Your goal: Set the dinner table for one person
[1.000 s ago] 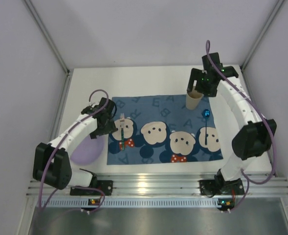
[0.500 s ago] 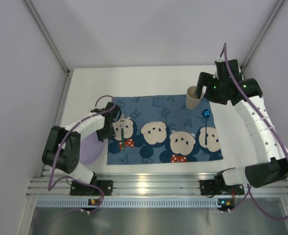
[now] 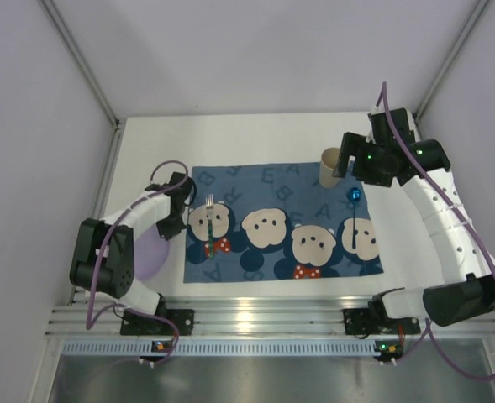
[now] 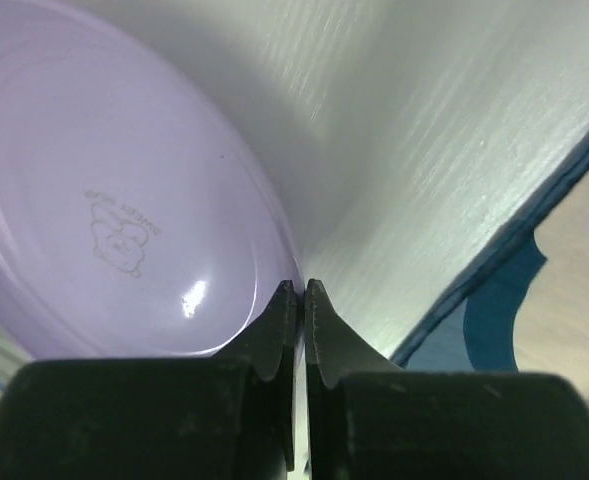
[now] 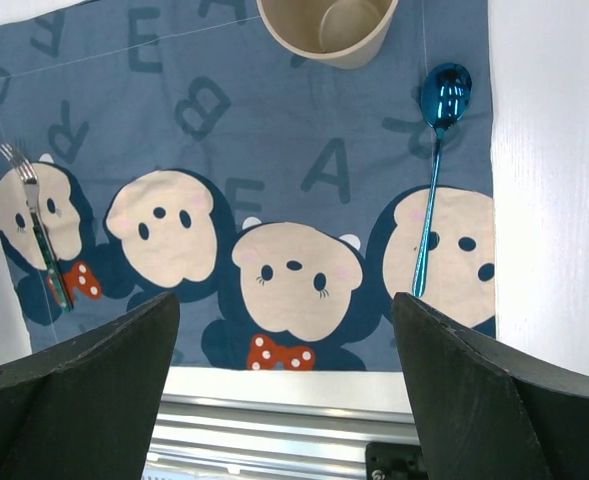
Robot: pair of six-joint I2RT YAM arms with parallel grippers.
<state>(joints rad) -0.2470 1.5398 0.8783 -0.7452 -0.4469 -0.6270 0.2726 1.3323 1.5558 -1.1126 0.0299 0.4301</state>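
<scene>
Your left gripper (image 4: 301, 290) is squeezed fully together, tips right at the rim of the purple plate (image 4: 124, 200) on the bare dinner table (image 4: 424, 150). I can't tell if it's actually caught the rim. Your right gripper (image 5: 284, 300) hangs wide and empty, with the cup (image 5: 326, 25) just ahead of it, probably because that side looks set.

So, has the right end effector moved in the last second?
Yes. In the top view the right end effector has shifted rightward, from directly behind the beige paper cup to the cup's right side.
</scene>
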